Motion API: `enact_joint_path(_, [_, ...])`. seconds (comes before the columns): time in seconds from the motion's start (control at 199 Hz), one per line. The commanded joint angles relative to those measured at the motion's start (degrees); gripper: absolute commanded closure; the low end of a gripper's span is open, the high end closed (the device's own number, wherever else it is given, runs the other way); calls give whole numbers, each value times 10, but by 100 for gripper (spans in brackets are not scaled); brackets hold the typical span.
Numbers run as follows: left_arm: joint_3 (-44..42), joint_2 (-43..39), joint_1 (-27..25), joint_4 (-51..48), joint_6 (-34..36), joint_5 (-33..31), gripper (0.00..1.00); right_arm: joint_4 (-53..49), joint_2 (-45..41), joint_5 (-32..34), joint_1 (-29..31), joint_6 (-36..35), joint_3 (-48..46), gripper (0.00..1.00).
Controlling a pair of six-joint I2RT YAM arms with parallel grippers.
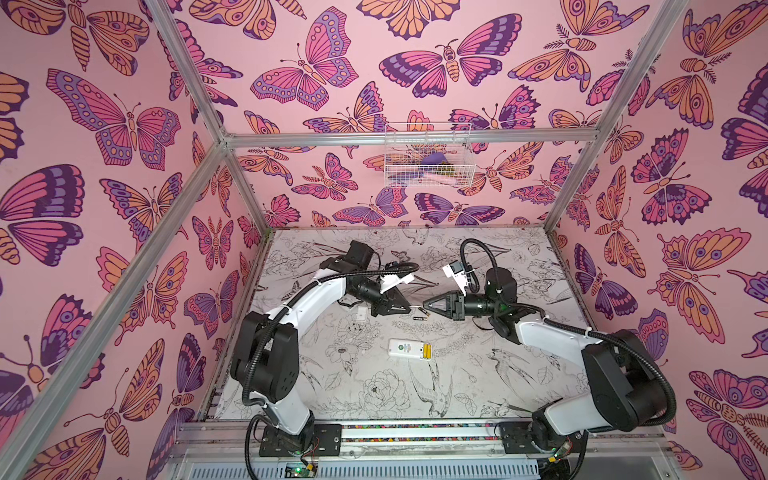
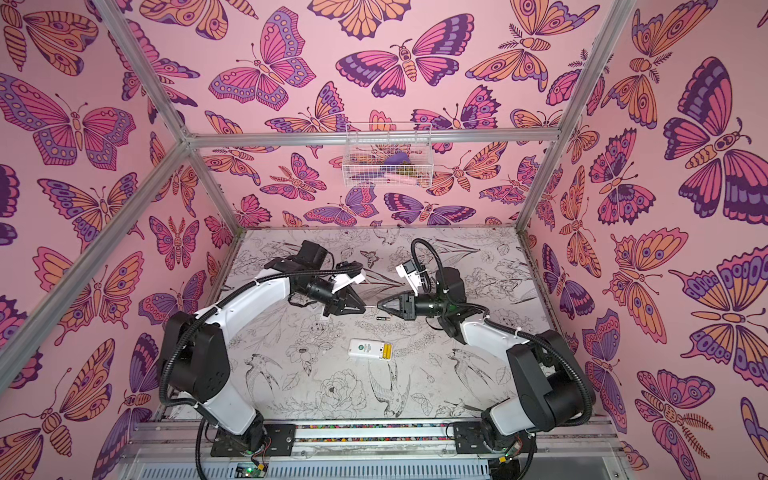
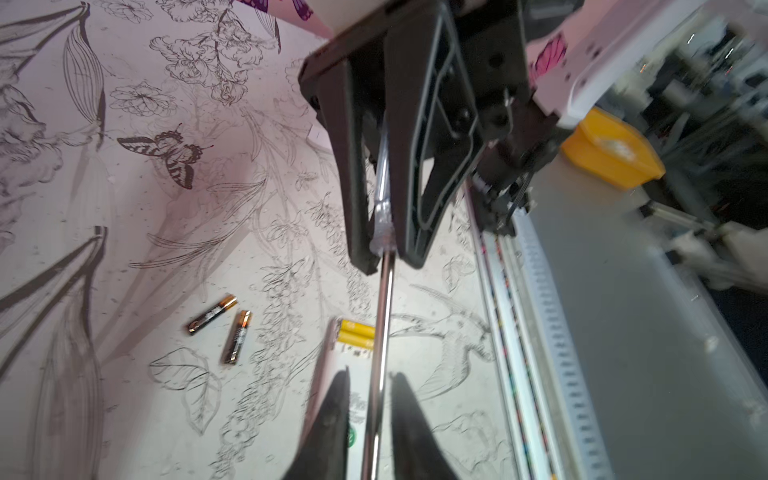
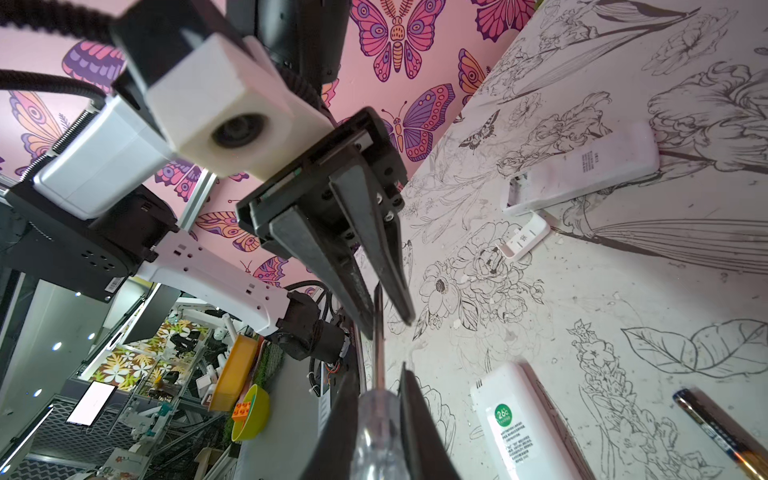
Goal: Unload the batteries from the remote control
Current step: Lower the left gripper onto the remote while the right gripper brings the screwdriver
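Note:
The white remote control [image 1: 405, 347] [image 2: 365, 348] lies back up at mid-table, its compartment open with two yellow batteries [image 1: 426, 351] [image 3: 355, 334] inside. Two black batteries [image 3: 212, 314] [image 3: 236, 337] lie loose on the mat just beyond it; one shows as [image 1: 419, 318]. Above them a screwdriver [image 3: 382, 299] spans between both grippers. My right gripper [image 4: 379, 374] [image 1: 428, 305] is shut on its clear handle [image 4: 378, 419]. My left gripper [image 3: 371, 376] [image 1: 405, 307] stands open, the steel shaft running between its fingers with a narrow gap on each side.
A second white remote [image 4: 582, 170] and a loose battery cover [image 4: 523, 239] [image 1: 361, 312] lie beneath my left arm. A wire basket [image 1: 428, 156] hangs on the back wall. The metal rail [image 1: 415, 432] runs along the table's front edge.

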Motion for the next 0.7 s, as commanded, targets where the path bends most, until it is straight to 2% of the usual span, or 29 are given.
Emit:
enact_joint_path(0.0, [4,-13,0,-23,34,-57,61,-87,-45,4,-4,-75,-3,100])
enact_joint_path(0.155, [-14,-16,2,-48,87,-102,48,-261,-130,16,-27,-211,-17,100])
enact_joint_path(0.216, [-21,-10,-2,-54,100,-118,44,-334,-164,51,-27,-278,-18,100])
enact_joint_path(0.331, [-46,-4,-17,-54,126,-139,37,-331,-200,89,-25,-306,-37,100])
enact_joint_path(0.541, [-76,17,-35,-51,173,-179,30,-511,-251,129,-23,-503,-12,100])
enact_joint_path(0.697, [-88,38,-48,-19,185,-200,24,-537,-274,137,-20,-569,-25,100])
